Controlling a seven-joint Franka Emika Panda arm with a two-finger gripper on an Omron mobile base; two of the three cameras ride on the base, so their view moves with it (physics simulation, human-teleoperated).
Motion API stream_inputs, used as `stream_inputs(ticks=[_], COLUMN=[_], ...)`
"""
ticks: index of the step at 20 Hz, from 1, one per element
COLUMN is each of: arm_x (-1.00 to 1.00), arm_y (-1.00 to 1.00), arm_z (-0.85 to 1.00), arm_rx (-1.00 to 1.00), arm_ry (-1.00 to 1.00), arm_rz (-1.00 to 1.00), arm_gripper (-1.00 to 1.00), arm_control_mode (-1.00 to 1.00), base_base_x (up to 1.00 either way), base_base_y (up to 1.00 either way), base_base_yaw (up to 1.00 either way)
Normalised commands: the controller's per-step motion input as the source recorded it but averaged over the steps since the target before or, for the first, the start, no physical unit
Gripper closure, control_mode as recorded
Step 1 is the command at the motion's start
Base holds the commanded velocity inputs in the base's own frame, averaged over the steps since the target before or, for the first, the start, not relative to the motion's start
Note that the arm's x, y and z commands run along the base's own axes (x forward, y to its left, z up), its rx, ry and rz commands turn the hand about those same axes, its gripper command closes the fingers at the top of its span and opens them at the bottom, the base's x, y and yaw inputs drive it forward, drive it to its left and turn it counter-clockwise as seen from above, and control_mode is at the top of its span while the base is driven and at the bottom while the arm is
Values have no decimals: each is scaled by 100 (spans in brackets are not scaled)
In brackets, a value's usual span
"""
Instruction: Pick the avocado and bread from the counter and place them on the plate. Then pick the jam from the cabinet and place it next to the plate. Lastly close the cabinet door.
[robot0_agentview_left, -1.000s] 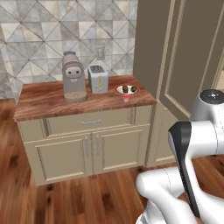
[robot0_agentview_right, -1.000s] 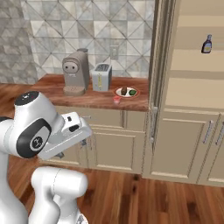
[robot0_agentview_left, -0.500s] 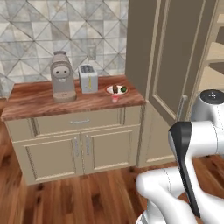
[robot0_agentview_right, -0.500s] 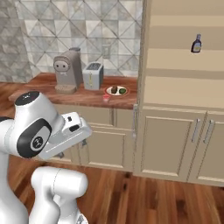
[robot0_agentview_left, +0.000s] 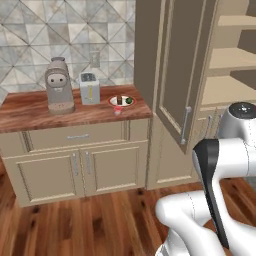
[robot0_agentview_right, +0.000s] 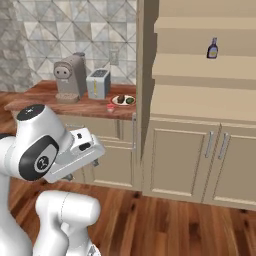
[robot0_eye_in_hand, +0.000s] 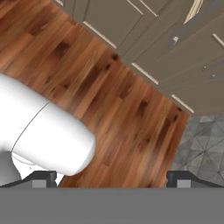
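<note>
The white, orange-rimmed plate (robot0_agentview_left: 121, 101) (robot0_agentview_right: 123, 100) lies at the right end of the wood counter (robot0_agentview_left: 30, 107) (robot0_agentview_right: 45, 95). On it rest the dark-green avocado (robot0_agentview_left: 129, 100) (robot0_agentview_right: 130, 100) and the brown bread (robot0_agentview_left: 118, 101) (robot0_agentview_right: 120, 98). The small red-pink jam (robot0_agentview_left: 117, 110) (robot0_agentview_right: 110, 107) stands on the counter just in front of the plate. The tall cabinet door (robot0_agentview_left: 175, 65) (robot0_agentview_right: 139, 65) hangs open beside the cabinet (robot0_agentview_left: 230, 90) (robot0_agentview_right: 200, 100) shelves. My gripper (robot0_eye_in_hand: 111, 178) is open and empty, held low by my body, facing the wood floor, far from the counter.
A coffee machine (robot0_agentview_left: 59, 92) (robot0_agentview_right: 69, 77) and a toaster (robot0_agentview_left: 90, 88) (robot0_agentview_right: 98, 84) stand at the back of the counter. A dark bottle (robot0_agentview_right: 213, 48) sits on an upper cabinet shelf. The open door juts into the room between counter and cabinet. Wood floor (robot0_eye_in_hand: 109, 100) lies below.
The whole picture has slid left as the base drives right, bringing the cabinet closer. The arm keeps its pose and the gripper stays open. Nothing on the counter has moved.
</note>
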Motion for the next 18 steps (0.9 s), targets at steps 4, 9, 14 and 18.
stream_inputs(ticks=[4, 9, 14, 18], arm_x=[0, 0, 0, 0], arm_y=[0, 0, 0, 0], arm_z=[0, 0, 0, 0], arm_rx=[0, 0, 0, 0], arm_ry=[0, 0, 0, 0], arm_rz=[0, 0, 0, 0], arm_gripper=[-100, -100, -100, -100], arm_control_mode=[100, 100, 100, 100], base_base_x=[-7, -2, 0, 0], base_base_y=[-51, -51, -49, -47], base_base_yaw=[5, 6, 7, 7])
